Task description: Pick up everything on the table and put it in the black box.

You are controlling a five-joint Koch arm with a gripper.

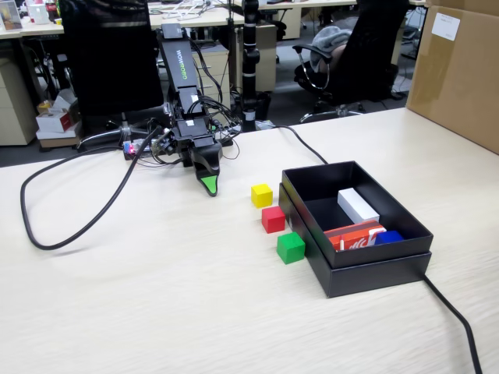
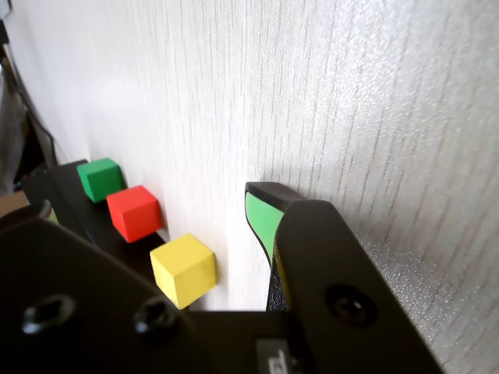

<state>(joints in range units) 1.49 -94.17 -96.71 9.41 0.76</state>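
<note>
- Only part of the task looks done: all three cubes sit on the counter (image 1: 156,296), outside the black box (image 1: 374,269).
- One yellow cube (image 1: 262,195), one red cube (image 1: 273,219), one green cube (image 1: 291,247) line up just beside the box's left wall in the fixed view.
- The tool (image 1: 208,185) rests tip-down left of the yellow cube, gripping nothing; whether it is parted or clenched, I cannot tell.

Beige wood-grain table (image 1: 156,296) bearing yellow cube (image 1: 262,195), red cube (image 1: 273,219), green cube (image 1: 290,248), black box (image 1: 366,269), cables (image 1: 70,226).
</note>
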